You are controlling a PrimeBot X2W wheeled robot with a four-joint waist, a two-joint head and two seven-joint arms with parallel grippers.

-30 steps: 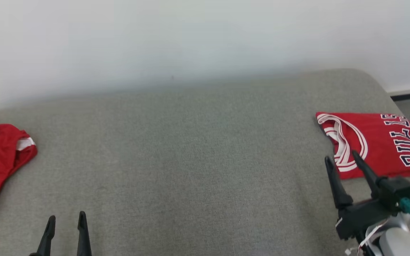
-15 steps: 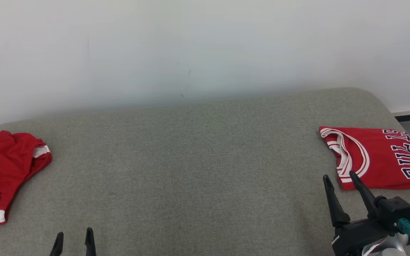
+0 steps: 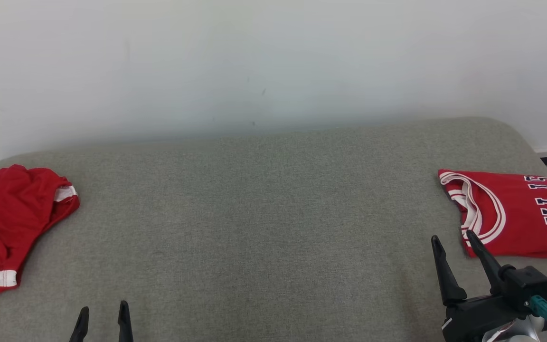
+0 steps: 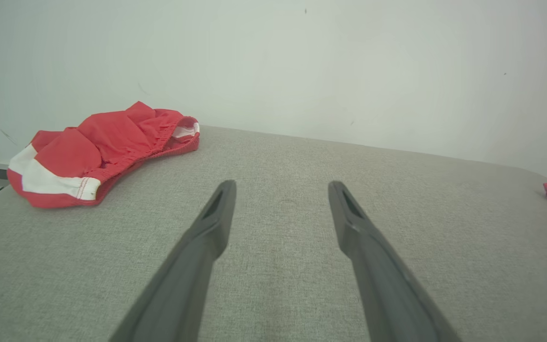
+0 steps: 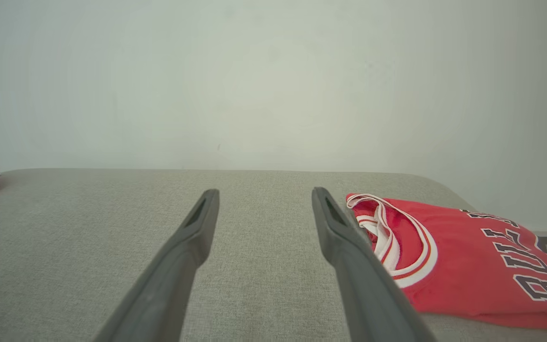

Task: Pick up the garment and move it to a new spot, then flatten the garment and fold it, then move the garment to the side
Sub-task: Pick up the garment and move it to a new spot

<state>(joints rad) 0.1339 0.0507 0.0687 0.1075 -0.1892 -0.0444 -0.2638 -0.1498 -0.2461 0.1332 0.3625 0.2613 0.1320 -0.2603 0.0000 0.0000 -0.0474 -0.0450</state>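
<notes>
Head view: the folded jersey (image 3: pixel 515 213) lies at the cushion's (image 3: pixel 254 213) right end, with the right gripper (image 3: pixel 452 236) just beside it, fingers apart and empty. Crumpled shorts (image 3: pixel 12 223) lie far left; the left gripper (image 3: pixel 104 306), fingers also spread, holds nothing.

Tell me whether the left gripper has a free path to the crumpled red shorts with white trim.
Probably yes: the left gripper is open and empty, and only bare grey fabric surface lies between it and the crumpled red shorts to its left.
</notes>
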